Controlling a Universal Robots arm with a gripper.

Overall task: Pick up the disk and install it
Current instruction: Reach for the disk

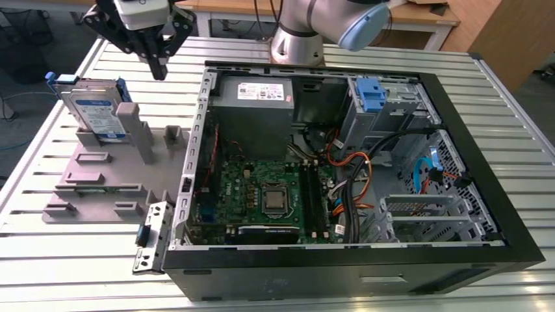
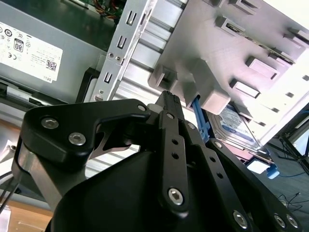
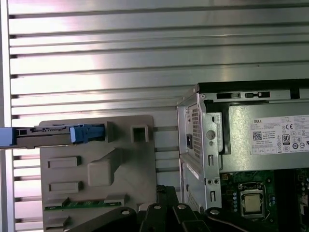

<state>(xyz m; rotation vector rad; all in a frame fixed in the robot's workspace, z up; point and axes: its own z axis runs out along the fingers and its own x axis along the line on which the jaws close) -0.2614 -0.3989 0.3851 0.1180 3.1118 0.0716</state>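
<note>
The disk (image 1: 93, 110) stands on edge in a slot at the far end of a grey holder plate (image 1: 104, 175), on the exterior view's left; its white-and-blue label and blue rails show. My gripper (image 1: 158, 68) hangs above the table just beyond the disk and to its right in that view, apart from it, fingers shut with nothing between them. In the second wrist view the shut gripper (image 2: 169, 99) points toward the holder plate (image 2: 251, 38), with the disk (image 2: 239, 128) beyond it. In the first wrist view the disk (image 3: 53, 136) appears edge-on.
An open black computer case (image 1: 451, 130) lies on the slatted metal table (image 1: 52, 260). Inside are a grey power supply (image 1: 260, 97), a motherboard (image 1: 260, 195), cables, and a metal drive cage with a blue bracket (image 1: 371, 97). A loose metal bracket (image 1: 149, 237) lies by the case.
</note>
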